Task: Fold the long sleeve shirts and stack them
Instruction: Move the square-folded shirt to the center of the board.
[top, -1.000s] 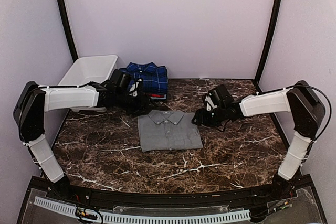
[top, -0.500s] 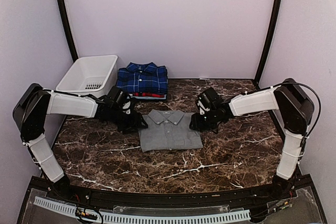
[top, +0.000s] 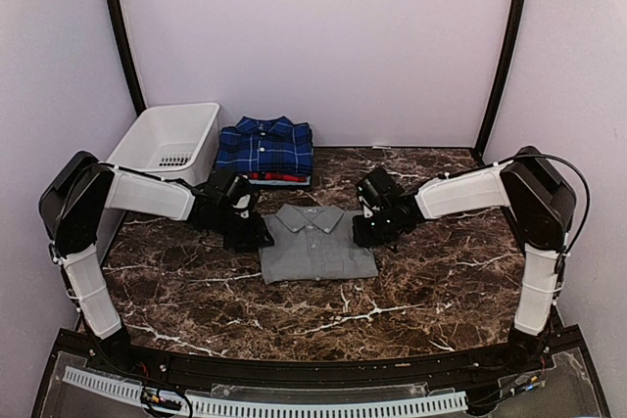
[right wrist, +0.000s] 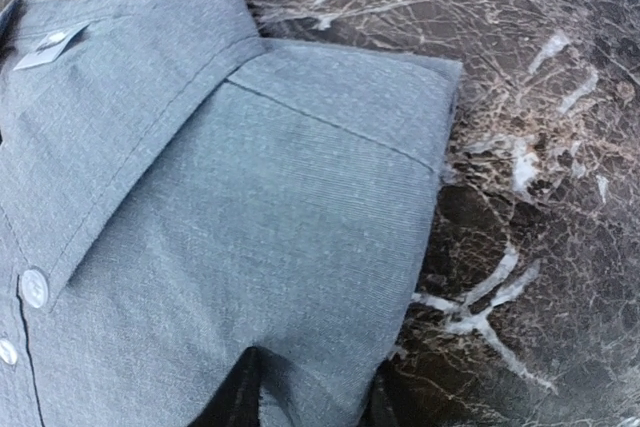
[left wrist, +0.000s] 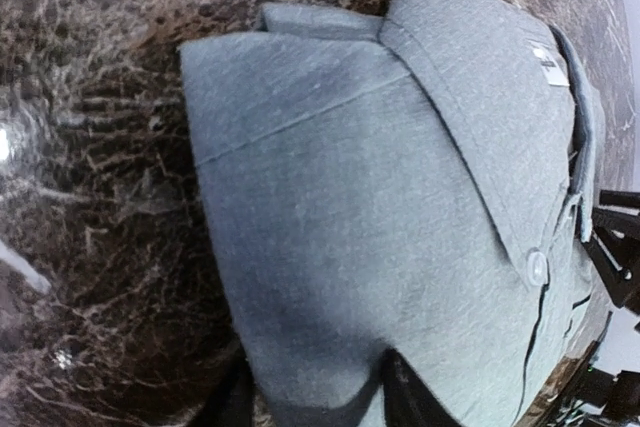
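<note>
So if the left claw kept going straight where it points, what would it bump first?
The light grey shirt. The left gripper has that shirt's folded side edge between its fingers, so it would probably push straight into the cloth.

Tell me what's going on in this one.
Both arms are working on the folded grey shirt in the middle of the table. The left gripper sits at one shoulder edge and the right gripper at the other, each with fingers straddling the cloth; whether they have clamped is unclear. Behind, the blue plaid shirt lies folded on a red-edged shirt, beside the white basket.
</note>
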You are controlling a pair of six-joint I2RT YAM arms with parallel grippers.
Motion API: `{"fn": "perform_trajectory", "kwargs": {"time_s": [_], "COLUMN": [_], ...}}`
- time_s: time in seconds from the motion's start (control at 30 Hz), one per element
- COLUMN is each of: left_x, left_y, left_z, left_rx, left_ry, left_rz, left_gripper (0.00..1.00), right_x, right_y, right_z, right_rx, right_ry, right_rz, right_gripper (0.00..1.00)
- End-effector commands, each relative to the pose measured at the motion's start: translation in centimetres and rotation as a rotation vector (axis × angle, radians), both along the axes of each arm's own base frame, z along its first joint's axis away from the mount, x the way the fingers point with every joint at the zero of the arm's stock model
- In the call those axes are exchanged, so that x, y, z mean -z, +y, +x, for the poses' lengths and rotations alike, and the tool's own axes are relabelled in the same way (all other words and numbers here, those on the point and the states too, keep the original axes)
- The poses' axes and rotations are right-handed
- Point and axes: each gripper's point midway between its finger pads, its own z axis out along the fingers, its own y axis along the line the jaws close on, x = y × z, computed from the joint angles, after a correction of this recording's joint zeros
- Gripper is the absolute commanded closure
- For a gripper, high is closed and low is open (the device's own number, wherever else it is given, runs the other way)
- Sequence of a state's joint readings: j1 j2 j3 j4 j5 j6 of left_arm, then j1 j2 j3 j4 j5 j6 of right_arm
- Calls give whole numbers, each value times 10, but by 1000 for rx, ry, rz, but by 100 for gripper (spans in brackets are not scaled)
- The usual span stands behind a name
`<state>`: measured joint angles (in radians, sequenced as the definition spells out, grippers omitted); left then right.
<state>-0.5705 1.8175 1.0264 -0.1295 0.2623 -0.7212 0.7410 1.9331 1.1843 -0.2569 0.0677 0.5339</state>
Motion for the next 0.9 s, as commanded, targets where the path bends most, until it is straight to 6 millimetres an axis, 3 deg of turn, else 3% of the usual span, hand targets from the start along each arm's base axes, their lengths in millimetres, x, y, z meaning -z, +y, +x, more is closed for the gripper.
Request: {"fn": "perform_trajectory", "kwargs": {"time_s": [0.0, 0.13, 0.2, 0.37, 0.53, 0.6, 0.77, 0.87], "left_x": [-6, -24, -37, -62, -56, -47, -25, -21], "left_y": [-12, -23, -26, -30, -29, -27, -24, -24], "left_z": [3, 7, 7, -5, -26, -32, -38, -36], "left_rx": [13, 39, 54, 100, 109, 104, 102, 102], "left_ry": [3, -14, -26, -35, 6, 21, 55, 48], "left_rz": [-25, -53, -54, -29, 3, 11, 29, 37], "left_gripper": [67, 87, 96, 100, 100, 96, 65, 59], "right_x": [3, -18, -31, -62, -56, -44, -9, 2], "right_y": [5, 11, 12, 9, -7, -18, -51, -66], "right_z": [-3, 1, 1, -4, -19, -26, -42, -46], "right_rx": [-17, -35, -40, -60, -59, -46, 16, 54], "right_ry": [19, -3, -19, -52, -27, -13, 44, 63], "right_rz": [-22, -2, 9, 42, 5, -15, -61, -65], "right_gripper": [78, 97, 100, 100, 100, 100, 100, 100]}}
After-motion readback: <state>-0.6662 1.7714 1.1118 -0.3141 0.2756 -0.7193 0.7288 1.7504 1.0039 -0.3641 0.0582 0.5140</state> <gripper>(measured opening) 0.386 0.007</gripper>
